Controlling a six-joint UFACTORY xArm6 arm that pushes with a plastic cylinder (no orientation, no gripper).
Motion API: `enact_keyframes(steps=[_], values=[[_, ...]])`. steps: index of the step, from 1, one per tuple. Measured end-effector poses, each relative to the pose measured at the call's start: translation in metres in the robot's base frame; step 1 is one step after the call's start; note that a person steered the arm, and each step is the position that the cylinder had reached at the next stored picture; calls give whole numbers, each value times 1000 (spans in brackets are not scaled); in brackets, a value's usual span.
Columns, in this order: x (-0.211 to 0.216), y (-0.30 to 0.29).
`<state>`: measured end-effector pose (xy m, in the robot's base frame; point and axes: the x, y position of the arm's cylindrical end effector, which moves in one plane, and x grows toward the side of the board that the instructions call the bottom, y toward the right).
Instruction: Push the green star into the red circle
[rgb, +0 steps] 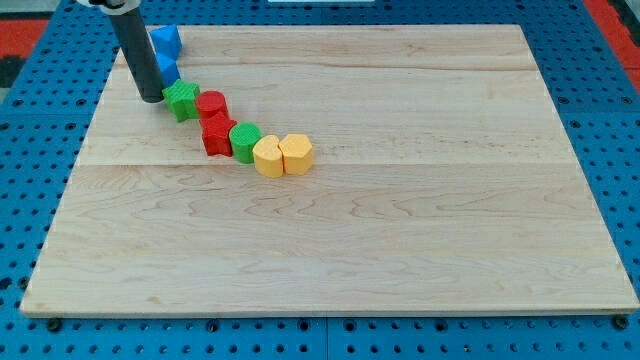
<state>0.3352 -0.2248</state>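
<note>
My tip (152, 98), a bare rod with no end effector to clench, sits just left of the green star (182, 100), which already touches the red circle (212, 105), so a short, straight nudge toward the view's right should do.

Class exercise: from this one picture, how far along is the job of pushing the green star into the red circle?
Nearly done: the green star already appears to touch the red circle on its right. In hand: my tip sits right against the star's left side, with a blue block just behind. Left: at most a small final nudge rightward to confirm contact.
</note>
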Motion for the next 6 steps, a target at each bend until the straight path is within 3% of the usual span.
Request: enact_keyframes(steps=[1,3,4,5,6], values=[[17,-21],[87,49],[54,37],[60,62],[104,106]])
